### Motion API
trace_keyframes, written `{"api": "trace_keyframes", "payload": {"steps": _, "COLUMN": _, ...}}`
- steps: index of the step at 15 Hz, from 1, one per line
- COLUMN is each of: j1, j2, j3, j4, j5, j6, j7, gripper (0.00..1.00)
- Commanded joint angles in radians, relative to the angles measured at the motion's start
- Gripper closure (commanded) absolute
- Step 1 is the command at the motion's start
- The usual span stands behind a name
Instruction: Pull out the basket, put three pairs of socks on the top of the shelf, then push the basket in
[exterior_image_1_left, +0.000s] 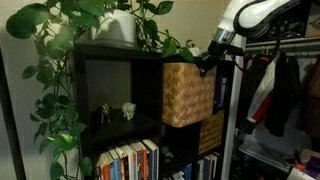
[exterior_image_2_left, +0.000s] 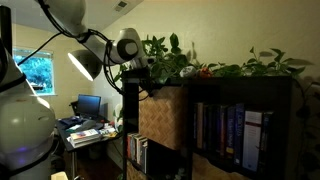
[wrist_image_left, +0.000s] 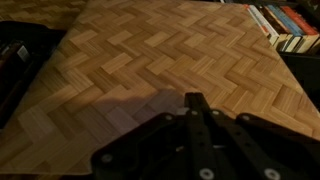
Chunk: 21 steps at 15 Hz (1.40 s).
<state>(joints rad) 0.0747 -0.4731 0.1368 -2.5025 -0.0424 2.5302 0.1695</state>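
Note:
The light tan woven basket (exterior_image_1_left: 186, 93) (exterior_image_2_left: 160, 116) sticks partly out of an upper cubby of the black shelf (exterior_image_1_left: 110, 62) (exterior_image_2_left: 240, 85). Its herringbone front face (wrist_image_left: 150, 50) fills the wrist view. My gripper (exterior_image_1_left: 207, 62) (exterior_image_2_left: 150, 86) (wrist_image_left: 196, 99) is shut, its fingertips pressed together with nothing between them. It sits right at the upper part of the basket's front face. No socks can be made out among the leaves on the shelf top; a small red patch (exterior_image_2_left: 205, 71) shows there.
A leafy plant in a white pot (exterior_image_1_left: 118, 28) covers the shelf top. A darker woven basket (exterior_image_1_left: 211, 131) sits below, with books (exterior_image_1_left: 128, 160) (exterior_image_2_left: 235, 135) in other cubbies. A metal clothes rack with hanging garments (exterior_image_1_left: 285, 90) stands beside the shelf. A desk with a monitor (exterior_image_2_left: 88, 104) is behind.

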Motion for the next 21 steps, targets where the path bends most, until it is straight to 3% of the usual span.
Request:
{"api": "trace_keyframes", "payload": {"steps": 1, "j1": -0.006, "j2": 0.046, "j3": -0.008, "j4": -0.001, "j5": 0.017, "j6": 0.109, "j7": -0.002, "gripper": 0.96}}
{"api": "trace_keyframes", "payload": {"steps": 10, "j1": -0.007, "j2": 0.166, "j3": -0.029, "j4": 0.042, "j5": 0.019, "j6": 0.288, "j7": -0.033, "gripper": 0.96}}
{"api": "trace_keyframes", "payload": {"steps": 21, "j1": -0.002, "j2": 0.246, "j3": -0.048, "j4": 0.071, "j5": 0.025, "j6": 0.398, "j7": -0.059, "gripper": 0.97}}
